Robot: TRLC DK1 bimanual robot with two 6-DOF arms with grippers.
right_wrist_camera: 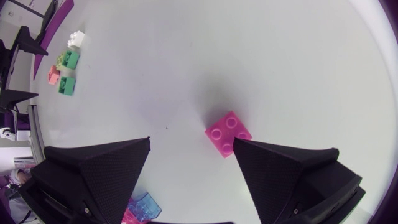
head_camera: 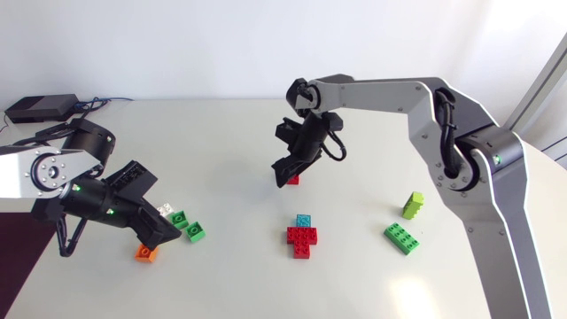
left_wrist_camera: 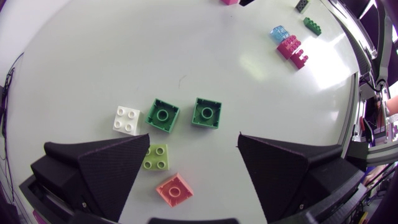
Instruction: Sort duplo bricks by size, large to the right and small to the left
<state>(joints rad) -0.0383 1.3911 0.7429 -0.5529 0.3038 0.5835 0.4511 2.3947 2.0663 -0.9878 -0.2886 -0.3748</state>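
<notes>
White tabletop point(head_camera: 221, 133), so the colours are easy to pick out. Starting at your left: the left gripper point(left_wrist_camera: 194, 140) hangs low over the small-brick pile, fingers spread wide, nothing pinched. That pile is a white brick point(left_wrist_camera: 127, 119), two green bricks point(left_wrist_camera: 162, 115), a lime brick point(left_wrist_camera: 157, 157) partly tucked under one finger, and an orange brick point(left_wrist_camera: 174, 190). So five small ones already look parked on the left side.

Middle of the table: the right gripper point(right_wrist_camera: 192, 142) is also spread open, hovering over a small pink brick point(right_wrist_camera: 229, 133) that sits just beside one finger rather than squarely between the two. Nearer you are a light-blue brick point(head_camera: 304, 220) touching a red cluster point(head_camera: 303, 239), which looks like more than one brick pushed together.

Over on the right, a long lime brick point(head_camera: 413, 205) and a dark green brick point(head_camera: 401, 237) lie near each other, so the large side is started.

I'd call it a bit over halfway, with pink, blue and red left to sort.

No writing or labels you can read anywhere.
</notes>
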